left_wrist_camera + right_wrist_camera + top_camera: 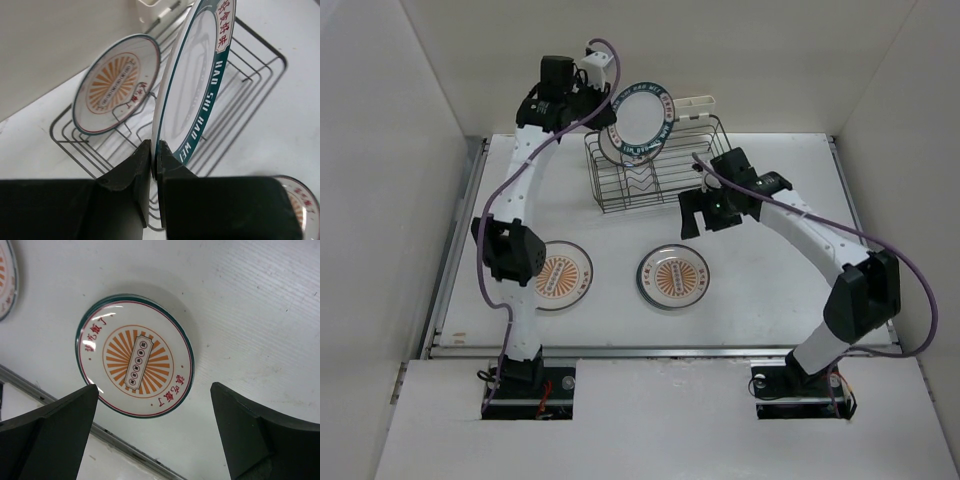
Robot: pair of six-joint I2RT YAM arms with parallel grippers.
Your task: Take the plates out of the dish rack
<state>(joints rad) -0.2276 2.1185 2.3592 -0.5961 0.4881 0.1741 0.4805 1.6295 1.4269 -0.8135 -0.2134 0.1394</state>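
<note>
Over the worktop's (770, 300) far edge, the left jaws clench a round white plate with a dark-green lettered rim (640, 120) above the dark wire dish rack (650, 186), which holds an orange sunburst plate (116, 85). The right jaws hang released mid-worktop; two sunburst plates (560, 276) (674, 276) lie near the near edge.

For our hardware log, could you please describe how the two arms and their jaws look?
The left arm and right arm have white links with black joint housings. A purple cable loops loosely along each. The jaws are matte black, blocky wedges. Small white markings show on the wrist housings.
</note>
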